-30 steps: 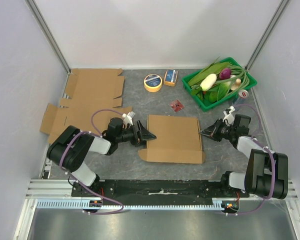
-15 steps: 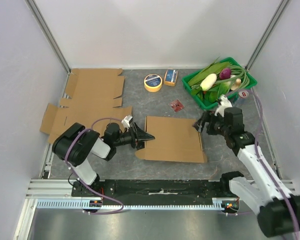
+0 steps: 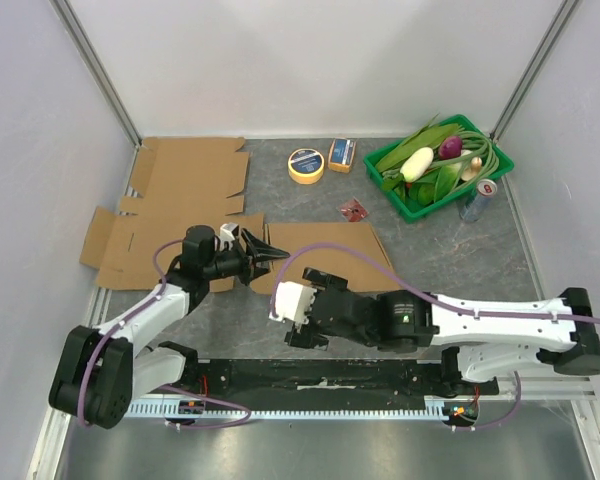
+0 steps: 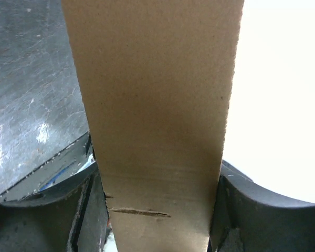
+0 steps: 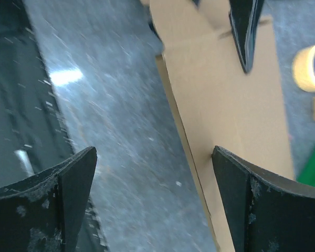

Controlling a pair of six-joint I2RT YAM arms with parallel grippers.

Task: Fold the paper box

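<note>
Your left pincer [image 3: 268, 255] clamps a flap of the paper box [image 3: 325, 243], your right pincer [image 5: 153, 152] gapes empty: folding looks well under way.

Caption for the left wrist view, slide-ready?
Left gripper gripping the paper box's cardboard flap across its width, grey table behind.

We note the right gripper [image 5: 153, 152] has swung from the right edge of the paper box [image 3: 335, 245] to its near-left corner, jaws now spread; the left gripper [image 3: 273, 257] has clamped a flap, and the box has shifted back-left
</note>
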